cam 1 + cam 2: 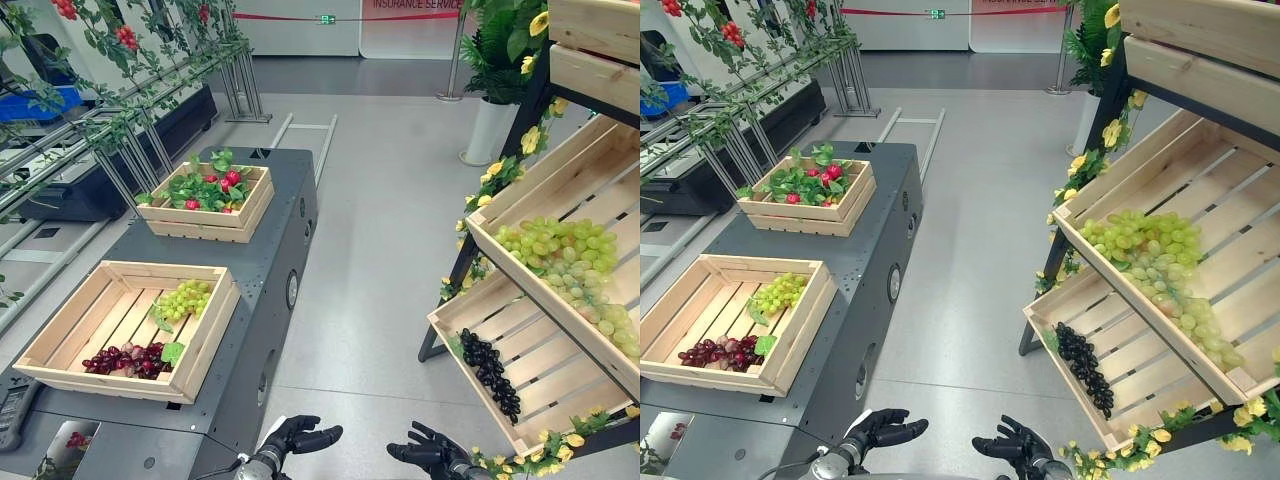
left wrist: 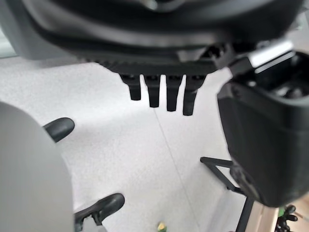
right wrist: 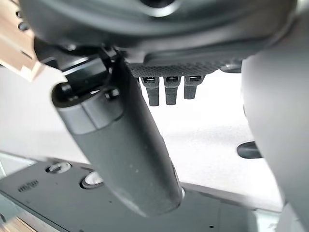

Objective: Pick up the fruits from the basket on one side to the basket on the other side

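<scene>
Left eye view: left hand [image 1: 300, 437] and right hand [image 1: 428, 451] relaxed, empty; green grapes [image 1: 186, 298] ahead-left need an enclosing grasp.

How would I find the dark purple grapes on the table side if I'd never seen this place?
Look for the dark grey metal table on the robot's left, holding two crates. Go to the nearer light wooden slatted crate. In its near corner lies the bunch of dark red-purple grapes; the small bunch of pale green grapes beside it sits farther back and is far lighter.
</scene>
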